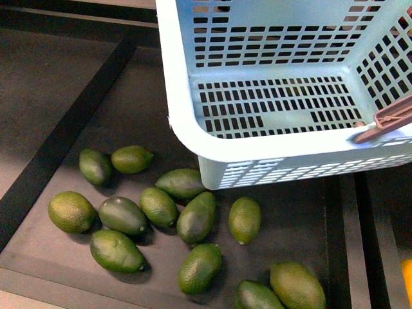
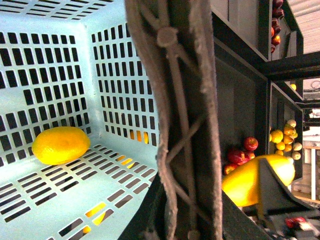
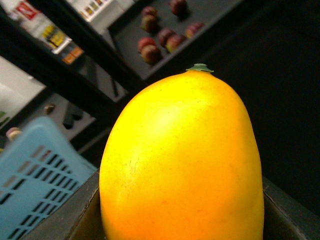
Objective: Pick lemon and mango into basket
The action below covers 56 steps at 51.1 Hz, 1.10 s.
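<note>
The pale blue-green basket (image 1: 193, 122) hangs over the dark shelf at the upper right of the front view. Its brownish handle (image 2: 180, 125) fills the middle of the left wrist view, and my left gripper (image 2: 187, 220) is shut on it. The stubby yellow-orange lemon (image 2: 61, 145) lies on the basket's slotted floor against a wall. My right gripper (image 3: 182, 225) is shut on the smooth yellow-orange mango (image 3: 182, 165), stem end up, with a dark finger (image 3: 285, 210) on each side. The mango (image 2: 250, 180) is just outside the basket, beside the handle.
Several dark green oval fruits (image 1: 122, 215) lie on the black shelf tray below the basket. Raised black dividers (image 1: 64, 129) border the tray. Red fruits (image 2: 240, 152) and red-blushed ones (image 3: 157, 42) sit on shelves behind. The basket wall (image 3: 35, 175) stands close beside the mango.
</note>
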Each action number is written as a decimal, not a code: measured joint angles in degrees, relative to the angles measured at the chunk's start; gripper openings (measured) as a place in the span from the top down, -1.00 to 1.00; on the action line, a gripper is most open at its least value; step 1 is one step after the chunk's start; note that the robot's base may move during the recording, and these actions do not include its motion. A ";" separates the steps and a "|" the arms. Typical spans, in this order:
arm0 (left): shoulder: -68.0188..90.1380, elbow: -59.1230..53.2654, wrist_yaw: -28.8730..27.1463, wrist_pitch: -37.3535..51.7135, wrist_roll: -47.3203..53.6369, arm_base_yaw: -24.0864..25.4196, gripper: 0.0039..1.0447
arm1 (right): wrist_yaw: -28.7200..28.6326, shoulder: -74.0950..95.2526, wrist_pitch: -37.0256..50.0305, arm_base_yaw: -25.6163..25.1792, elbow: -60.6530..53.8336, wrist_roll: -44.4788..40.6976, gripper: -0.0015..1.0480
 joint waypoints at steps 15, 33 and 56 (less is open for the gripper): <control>0.00 0.00 0.00 0.00 -0.02 0.00 0.88 | 16.79 1.22 -0.28 28.15 4.50 -6.16 -0.20; 0.00 -0.09 -0.42 0.00 0.13 0.11 0.88 | 25.75 12.13 -0.28 34.42 8.04 -5.55 -0.51; 0.02 -0.22 -0.46 0.00 0.13 0.00 0.88 | 23.45 -2.03 -9.11 29.38 5.95 -5.88 -0.82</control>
